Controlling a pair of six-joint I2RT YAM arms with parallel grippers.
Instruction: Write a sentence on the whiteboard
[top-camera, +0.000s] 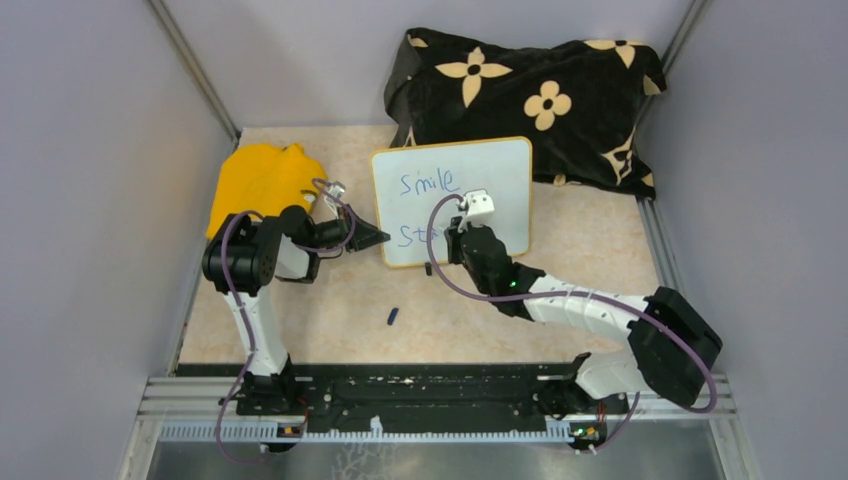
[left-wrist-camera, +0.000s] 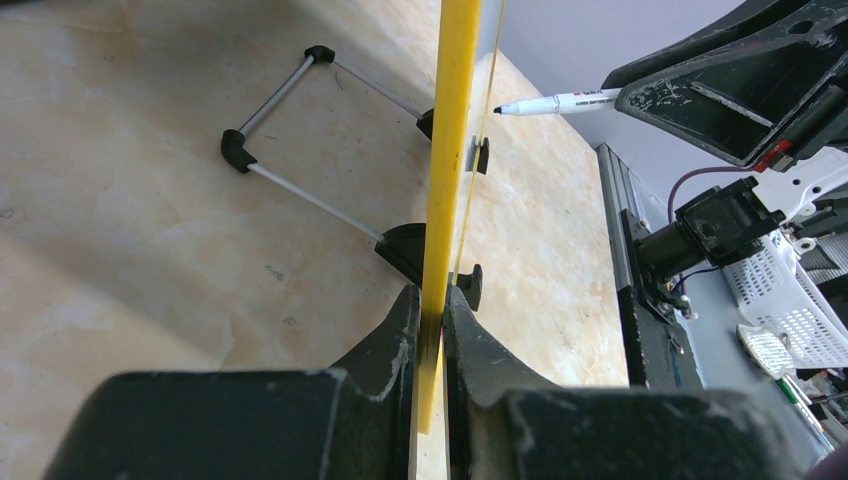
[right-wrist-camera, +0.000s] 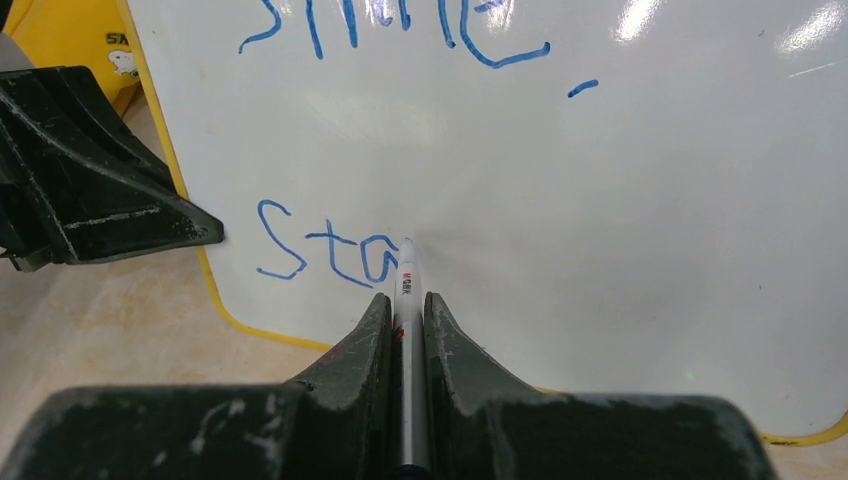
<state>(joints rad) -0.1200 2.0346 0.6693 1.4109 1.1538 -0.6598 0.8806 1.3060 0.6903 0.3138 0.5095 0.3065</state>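
Well, the whiteboard (top-camera: 452, 200) stands propped nearly upright a little past the middle of the table (top-camera: 600, 260), nearer its far edge. The black flowered cloth (top-camera: 530, 95) is heaped behind it in the far right corner, and a yellow bundle (top-camera: 262, 180) sits by the far left edge. The left gripper (left-wrist-camera: 432, 300) has its 2 fingers clamped on the board's yellow rim, low on the left edge. To my eye that is there to brace the board, since a light panel on a thin wire stand (left-wrist-camera: 300, 130) would likely tip or slide back under a pen's push. The right gripper (right-wrist-camera: 405, 300) is closed tight on a marker (right-wrist-camera: 407, 285), held in line with the fingers so the tip can meet the white face head-on. That tip is just short of the board by the end of "Sta", in the lower left part, under "Smile" on line 1. So the sentence (right-wrist-camera: 320, 255) looks under way, with line 2 only 3 letters in. A small dark blue thing (top-camera: 392, 317), perhaps the cap, lies on the table nearer the arms.
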